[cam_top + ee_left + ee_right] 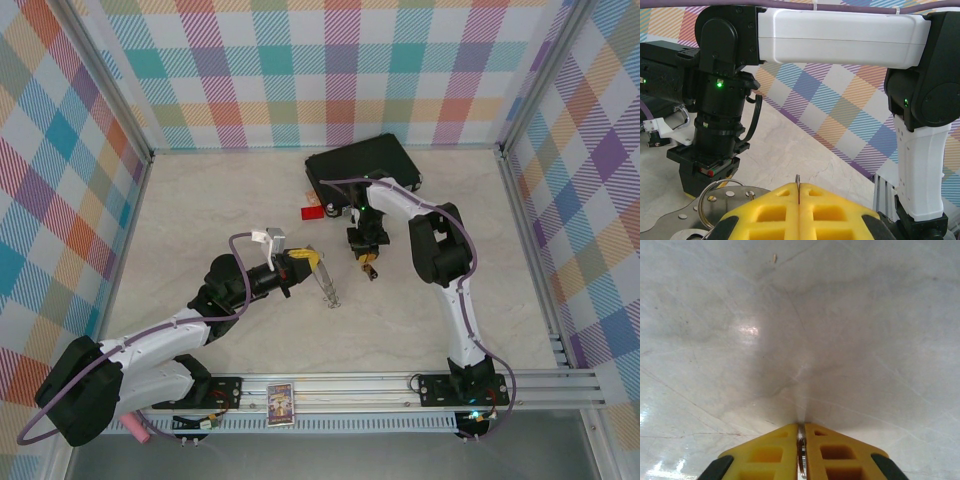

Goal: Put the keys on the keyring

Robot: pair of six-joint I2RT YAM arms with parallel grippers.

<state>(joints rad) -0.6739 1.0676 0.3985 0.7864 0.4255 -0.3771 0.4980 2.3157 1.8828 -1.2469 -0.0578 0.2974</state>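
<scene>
Pinching the keyring (327, 285) between tightly closed yellow fingers (770, 212), the left gripper (312, 262) is holding it on edge, and the ring is slanting down from the fingertips toward the table (200, 200). Just to its right, the right gripper (369, 260) is pointing straight down, squeezing almost together on a thin sliver of metal. A brownish key (371, 271) is hanging just under its fingertips. Beyond that gripper, a black case (365, 165) and a red tag (313, 212) are lying.

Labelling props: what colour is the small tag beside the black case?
The tag is red, clearest in the top external view.
</scene>
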